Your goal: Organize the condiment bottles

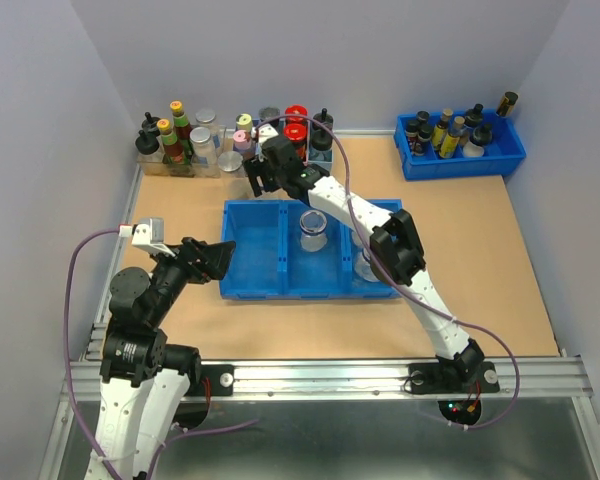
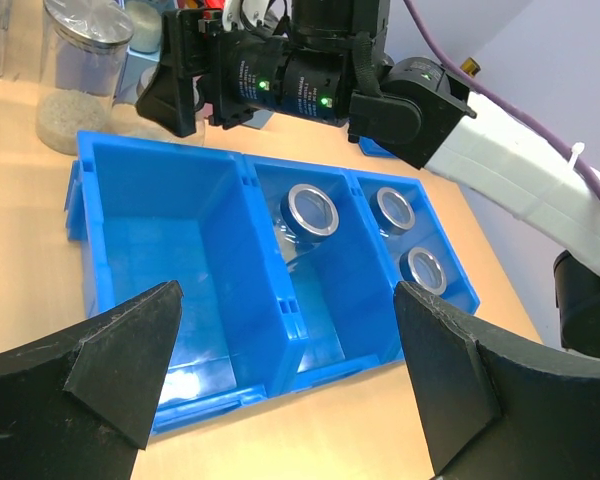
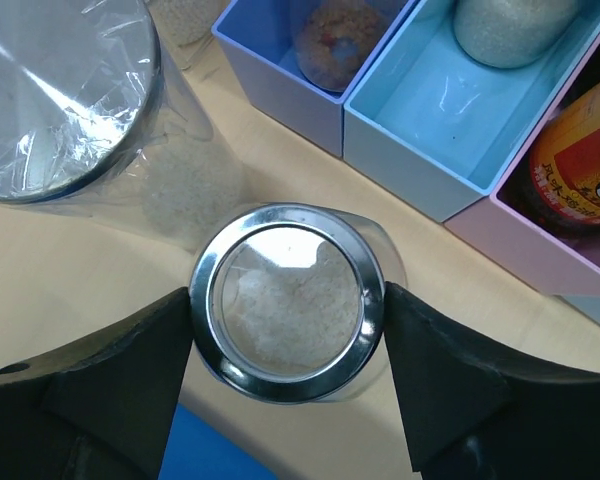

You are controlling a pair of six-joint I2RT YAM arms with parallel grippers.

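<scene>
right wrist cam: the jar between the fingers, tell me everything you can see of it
The jar is short, wide and of clear glass, with a round silvery rim. Pale fine grains lie inside, and its mouth is closed by a lid with a clear window. Seen from straight above, it stands upright on the tan table, close beside a larger film-covered jar. The fingers of the right gripper touch its rim on both sides.

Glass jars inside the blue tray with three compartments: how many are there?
3. One jar stands in the middle compartment of the tray; two jars stand in the right compartment. None seems hidden.
</scene>
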